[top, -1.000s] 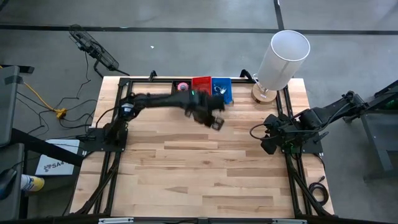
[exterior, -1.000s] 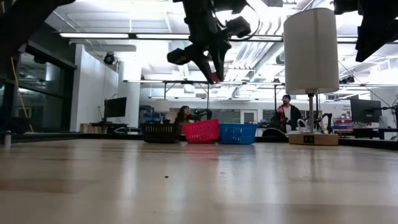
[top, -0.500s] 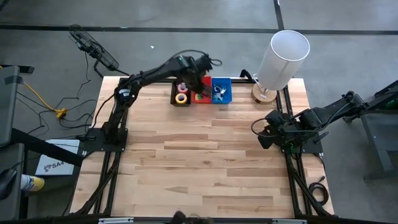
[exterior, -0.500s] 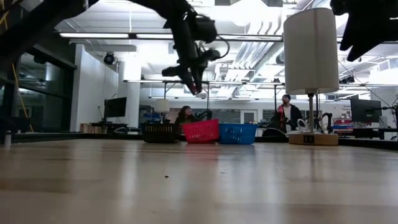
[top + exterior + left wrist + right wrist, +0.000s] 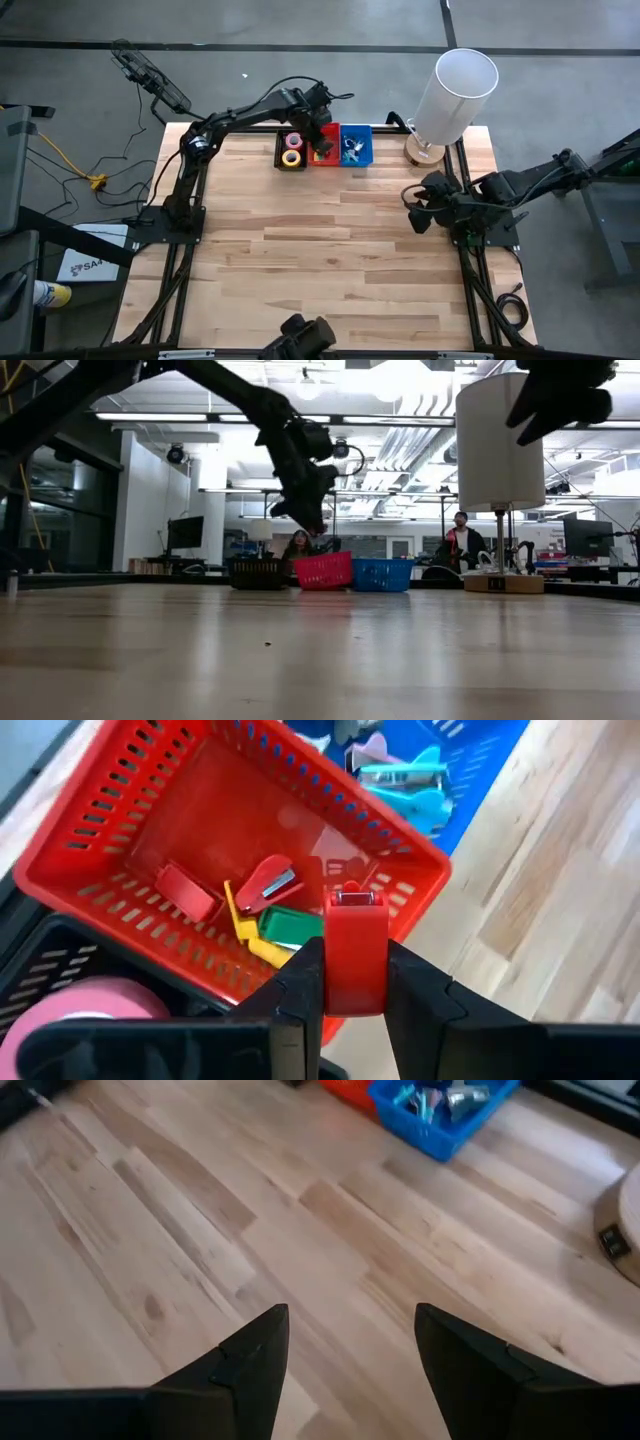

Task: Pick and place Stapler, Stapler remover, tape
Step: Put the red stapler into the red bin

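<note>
Wooden desk [image 5: 330, 260] first, wide and bare across the middle, with a lamp [image 5: 452, 95] at the far right corner. Three baskets line the far edge: black basket [image 5: 279, 160] with the tape rolls [image 5: 292, 150], red basket [image 5: 130, 810], blue basket [image 5: 362, 143]. Left pincer [image 5: 350, 982] hovers over the red one, pinching a red stapler [image 5: 355, 955]. Right pincer [image 5: 350, 1342] waits spread, empty, over the desk's right side. Placing step, I'd say: lower a touch, then release.
</note>
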{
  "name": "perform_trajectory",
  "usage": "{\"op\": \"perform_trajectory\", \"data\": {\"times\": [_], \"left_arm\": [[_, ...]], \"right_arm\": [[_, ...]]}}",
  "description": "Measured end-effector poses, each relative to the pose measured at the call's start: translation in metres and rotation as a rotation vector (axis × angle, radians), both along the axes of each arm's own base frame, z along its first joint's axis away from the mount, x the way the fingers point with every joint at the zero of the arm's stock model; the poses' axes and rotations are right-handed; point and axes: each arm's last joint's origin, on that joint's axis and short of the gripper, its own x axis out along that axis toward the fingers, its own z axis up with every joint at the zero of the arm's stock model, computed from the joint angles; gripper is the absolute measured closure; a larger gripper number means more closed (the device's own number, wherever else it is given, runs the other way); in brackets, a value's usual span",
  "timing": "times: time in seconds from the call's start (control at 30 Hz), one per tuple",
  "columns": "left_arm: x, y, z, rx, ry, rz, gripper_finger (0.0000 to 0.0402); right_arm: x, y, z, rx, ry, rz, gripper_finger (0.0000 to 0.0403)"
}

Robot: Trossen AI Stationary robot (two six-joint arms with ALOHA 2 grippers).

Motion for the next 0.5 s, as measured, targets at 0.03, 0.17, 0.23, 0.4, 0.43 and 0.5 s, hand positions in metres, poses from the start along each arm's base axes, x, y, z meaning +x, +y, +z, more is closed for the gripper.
{"op": "perform_trajectory", "data": {"times": [0.03, 0.17, 0.23, 0.4, 0.43, 0.5], "left_arm": [[-0.002, 0.002, -0.003, -0.009, -0.006, -0.020, 0.0325], [-0.007, 0.005, -0.014, -0.001, 0.007, -0.099, 0.0325], [-0.008, 0.005, -0.018, 0.023, 0.008, -0.158, 0.0325], [-0.006, 0.005, -0.021, 0.082, 0.000, -0.247, 0.0325], [-0.006, 0.006, -0.021, 0.090, -0.004, -0.253, 0.0325], [-0.006, 0.006, -0.020, 0.096, -0.009, -0.255, 0.0325]], "right_arm": [[0.002, -0.001, 0.001, -0.006, -0.009, 0.003, 0.0194], [0.008, -0.005, 0.005, -0.050, -0.043, 0.041, 0.0194], [0.011, -0.006, 0.007, -0.076, -0.064, 0.061, 0.0194], [0.018, -0.010, 0.012, -0.107, -0.112, 0.076, 0.0194], [0.018, -0.011, 0.012, -0.110, -0.118, 0.074, 0.0194], [0.020, -0.012, 0.013, -0.107, -0.133, 0.069, 0.0194]]}}
